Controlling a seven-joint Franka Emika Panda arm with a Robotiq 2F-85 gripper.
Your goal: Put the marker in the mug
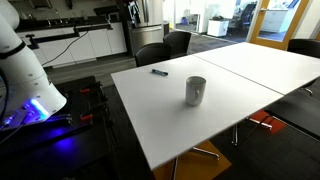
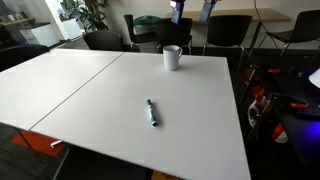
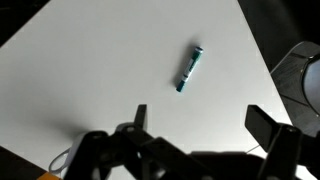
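Spread wide, our gripper (image 3: 196,112) hovers above the marker (image 3: 189,68), which we judge light, stiff and slick, best pinched across mid-barrel

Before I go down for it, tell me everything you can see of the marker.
The marker is a short, thin stick, dark with a teal-blue cast; it has a teal cap at one end and a white label band along the barrel. It lies flat on the white table, on a bare stretch of it, and runs at a slant in the wrist view. Only the table touches it: the mug stands well apart, and the open gripper hangs above, clear of it.
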